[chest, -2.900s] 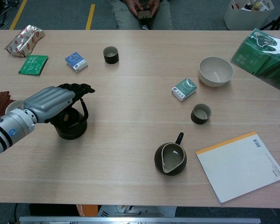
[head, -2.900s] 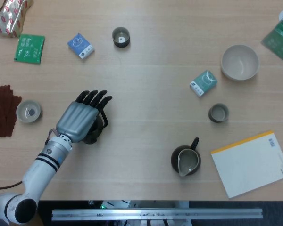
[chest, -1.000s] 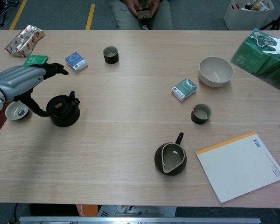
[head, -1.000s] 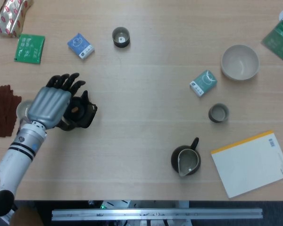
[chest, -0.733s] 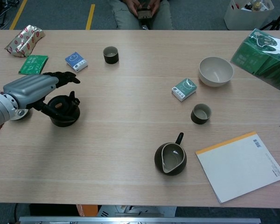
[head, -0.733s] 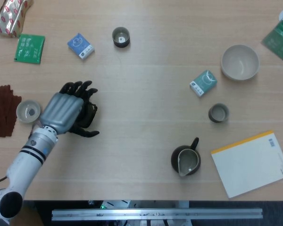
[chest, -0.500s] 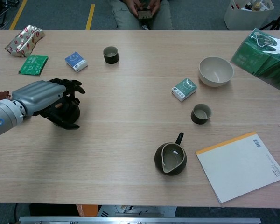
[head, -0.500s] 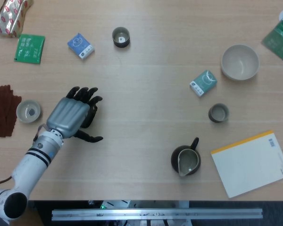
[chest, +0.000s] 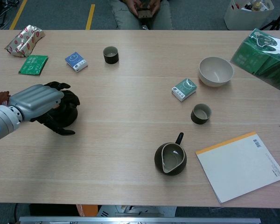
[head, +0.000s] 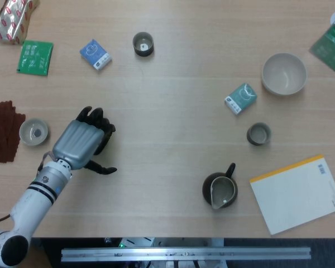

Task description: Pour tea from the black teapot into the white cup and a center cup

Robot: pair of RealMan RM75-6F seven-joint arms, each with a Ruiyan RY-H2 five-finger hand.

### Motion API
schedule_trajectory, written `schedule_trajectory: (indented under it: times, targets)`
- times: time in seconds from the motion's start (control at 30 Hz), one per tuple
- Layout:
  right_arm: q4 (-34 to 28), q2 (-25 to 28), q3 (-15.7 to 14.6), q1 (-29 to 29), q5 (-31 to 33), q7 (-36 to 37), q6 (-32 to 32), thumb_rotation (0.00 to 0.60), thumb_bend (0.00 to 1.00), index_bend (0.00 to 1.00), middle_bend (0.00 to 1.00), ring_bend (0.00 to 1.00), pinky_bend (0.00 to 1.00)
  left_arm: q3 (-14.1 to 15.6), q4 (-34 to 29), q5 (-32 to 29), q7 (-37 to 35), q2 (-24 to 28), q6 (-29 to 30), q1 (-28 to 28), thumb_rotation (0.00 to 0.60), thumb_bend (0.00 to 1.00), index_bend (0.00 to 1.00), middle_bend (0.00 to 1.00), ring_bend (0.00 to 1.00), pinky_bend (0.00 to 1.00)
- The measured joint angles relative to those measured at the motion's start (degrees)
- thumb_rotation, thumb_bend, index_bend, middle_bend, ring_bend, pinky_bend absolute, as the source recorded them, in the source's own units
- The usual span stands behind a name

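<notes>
The black teapot [head: 105, 140] [chest: 70, 113] stands on the table at the left, mostly covered by my left hand [head: 78, 144] [chest: 37, 101]. The hand grips it from above with dark fingers curled over its top and the thumb sticking out toward the table's front. The white cup [head: 33, 133] sits just left of the hand in the head view; the chest view hides it behind my forearm. A dark cup [head: 143, 43] [chest: 110, 54] stands at the far centre and another dark cup [head: 258, 134] [chest: 201, 113] at the right. My right hand is out of both views.
A dark pitcher [head: 220, 191] sits near the front centre beside a white notebook [head: 297, 192]. A white bowl [head: 283, 73], a teal box [head: 240, 98], a blue box [head: 95, 54], a green packet [head: 35, 57] and a brown cloth [head: 0, 131] lie around.
One second ago my left hand held the teapot close beside the white cup. It has since shifted the pot slightly left, and it now stays closed over the pot.
</notes>
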Motion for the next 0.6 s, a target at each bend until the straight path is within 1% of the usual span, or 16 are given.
schedule_trajectory:
  times: [0.23, 0.6]
  targets:
    - [-0.5, 0.1, 0.0, 0.0, -0.3, -0.5, 0.1, 0.6, 0.0, 0.45, 0.39, 0.29, 0.37, 1.8, -0.5, 1.7, 0.1, 2.0, 0.6, 1.0, 0.324, 0.08, 0.27, 0.23, 0.0, 0.05]
    - [-1.2, 0.1, -0.1, 0.0, -0.7, -1.2, 0.3, 0.6, 0.0, 0.45, 0.39, 0.29, 0.37, 4.5, -1.8, 4.1, 1.1, 5.9, 1.9, 2.7, 0.371, 0.08, 0.28, 0.23, 0.0, 0.05]
